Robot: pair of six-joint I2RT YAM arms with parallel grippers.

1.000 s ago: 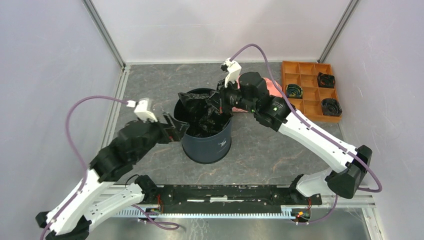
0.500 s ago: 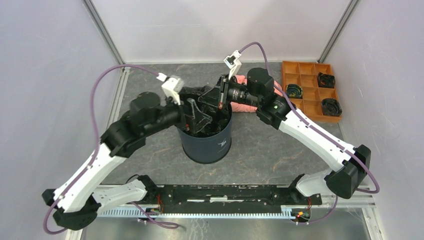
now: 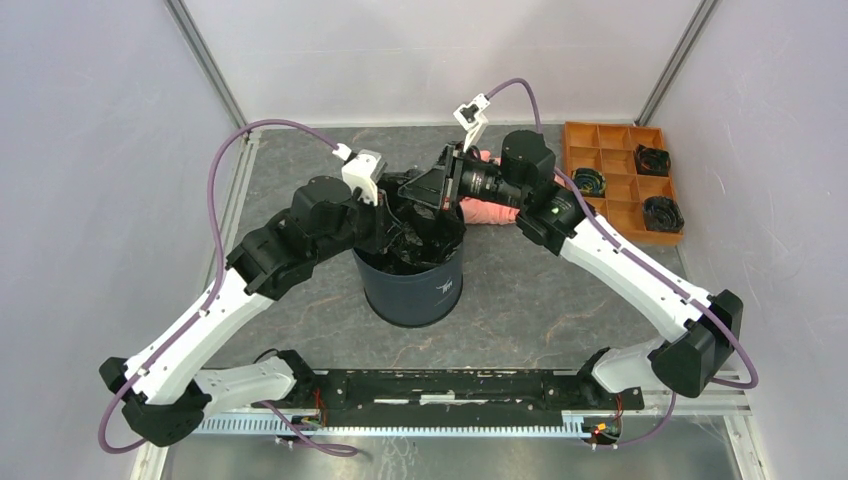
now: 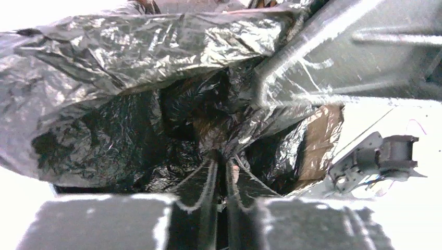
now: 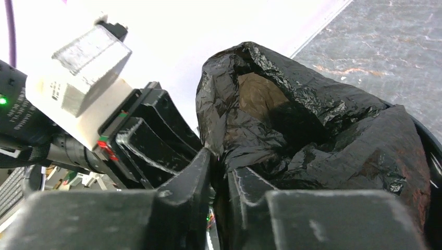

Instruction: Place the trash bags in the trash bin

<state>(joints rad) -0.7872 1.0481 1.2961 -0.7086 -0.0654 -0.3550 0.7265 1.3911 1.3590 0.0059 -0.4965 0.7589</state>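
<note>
- Two grippers meet over the bin (image 3: pixel 415 290), which stands upright near the middle of the table (image 3: pixel 300 160). The black bag (image 3: pixel 412 248) sits in the bin's mouth.
- The left gripper (image 4: pixel 221 158) has its fingers drawn nearly together with a crease of the bag's film caught at the tips. I judge it to be gripping the bag.
- The right gripper (image 5: pixel 219 156) is likewise closed to a narrow slit on a fold of the bag, up at the far side of the rim.
- Most of the bag looks to be inside the bin already. In the right wrist view, though, a crumpled hump of it stands above the rim.
- What seems left is to lower or press that raised part below the rim, let go with both grippers, and draw the arms clear.
- The pink cloth (image 3: pixel 487 213) lies just behind the bin and the orange tray (image 3: pixel 570 140) sits at the far right. Neither belongs to this job.
</note>
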